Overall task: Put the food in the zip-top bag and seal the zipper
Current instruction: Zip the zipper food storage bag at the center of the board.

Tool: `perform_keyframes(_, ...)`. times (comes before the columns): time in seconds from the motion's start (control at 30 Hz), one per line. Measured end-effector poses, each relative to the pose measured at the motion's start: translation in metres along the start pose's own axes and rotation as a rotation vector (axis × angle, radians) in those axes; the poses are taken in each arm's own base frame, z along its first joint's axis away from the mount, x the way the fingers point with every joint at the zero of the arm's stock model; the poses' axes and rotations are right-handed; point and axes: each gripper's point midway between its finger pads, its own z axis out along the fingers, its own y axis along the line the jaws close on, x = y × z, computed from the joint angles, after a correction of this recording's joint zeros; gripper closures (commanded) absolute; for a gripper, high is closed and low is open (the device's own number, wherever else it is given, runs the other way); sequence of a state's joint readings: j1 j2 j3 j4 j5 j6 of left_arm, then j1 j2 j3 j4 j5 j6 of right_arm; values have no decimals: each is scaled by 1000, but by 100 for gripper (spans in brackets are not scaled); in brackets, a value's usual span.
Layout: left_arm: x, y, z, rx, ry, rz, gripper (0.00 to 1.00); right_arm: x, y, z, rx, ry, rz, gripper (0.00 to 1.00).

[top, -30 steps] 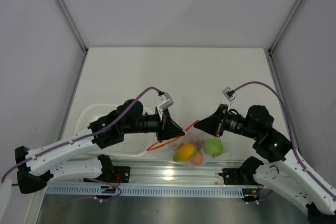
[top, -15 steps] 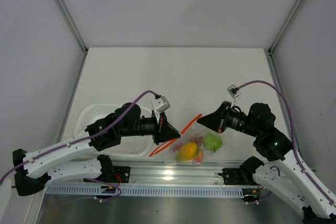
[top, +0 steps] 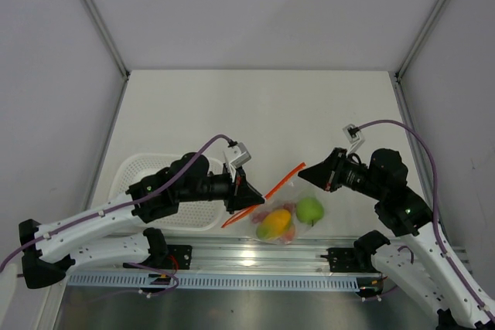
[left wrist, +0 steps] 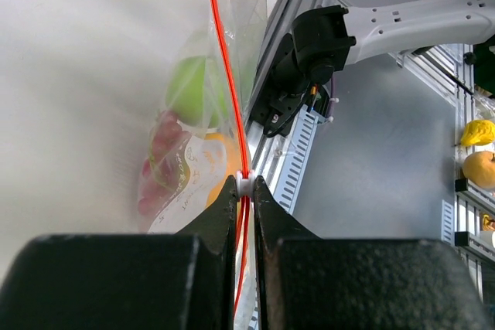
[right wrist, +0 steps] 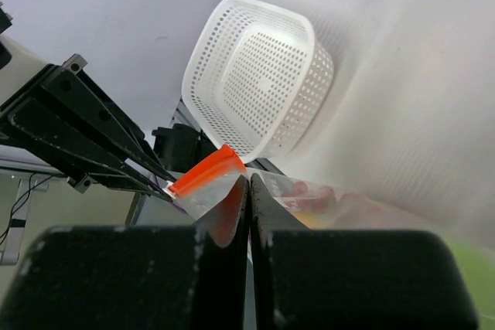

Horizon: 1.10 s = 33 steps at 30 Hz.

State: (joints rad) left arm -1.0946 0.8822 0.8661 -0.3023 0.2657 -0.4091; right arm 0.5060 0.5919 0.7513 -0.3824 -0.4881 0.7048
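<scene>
Basket (top: 130, 169): white, perforated, open side up, at 8 o'clock on the table (top: 255, 113).
Rail (top: 255, 256): grooved aluminium, along the table's 6 o'clock edge.

Clear crinkly glossy plastic bag (top: 288, 204), smooth orange-red plastic zipper (top: 264, 195), white perforated plastic basket (top: 139, 172), matt table (top: 255, 113)

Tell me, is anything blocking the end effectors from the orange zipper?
Nothing visible. The left end effector pinches the zipper, and the right end effector pinches the zip-top bag at the zipper's far end.
</scene>
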Motion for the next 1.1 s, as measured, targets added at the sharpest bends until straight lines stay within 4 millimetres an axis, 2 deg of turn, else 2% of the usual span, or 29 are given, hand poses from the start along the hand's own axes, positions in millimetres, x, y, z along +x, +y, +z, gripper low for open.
perform_keyframes(0.43, 8, 3, -2, -8, 15, -4, 100, 5, -31, -5, 128, 17, 32, 100)
perform_keyframes(0.67, 14, 5, -4, -17, 38, -11, 99, -5, -52, -9, 215, -26, 38, 100)
perform_keyframes(0.77, 15, 5, -5, -18, 40, -11, 100, -6, -52, -9, 206, -20, 39, 100)
perform_keyframes(0.83, 15, 5, -5, -17, 40, -12, 100, -3, -45, -6, 158, 8, 36, 98)
perform_keyframes(0.87, 15, 5, -5, -17, 40, -12, 99, -2, -41, -4, 127, 27, 36, 86)
perform_keyframes(0.93, 15, 5, -5, -17, 40, -12, 99, 3, -35, 0, 79, 68, 34, 79)
perform_keyframes(0.97, 15, 5, -5, -17, 40, -12, 99, 5, -32, 1, 56, 84, 29, 67)
perform_keyframes(1.03, 15, 5, -5, -16, 41, -12, 99, 8, -29, 2, 22, 112, 19, 55)
perform_keyframes(1.07, 15, 5, -5, -17, 41, -12, 99, 9, -25, 2, 0, 122, 9, 45)
perform_keyframes(1.1, 15, 5, -5, -15, 41, -12, 99, 9, -21, 1, -25, 129, -9, 42)
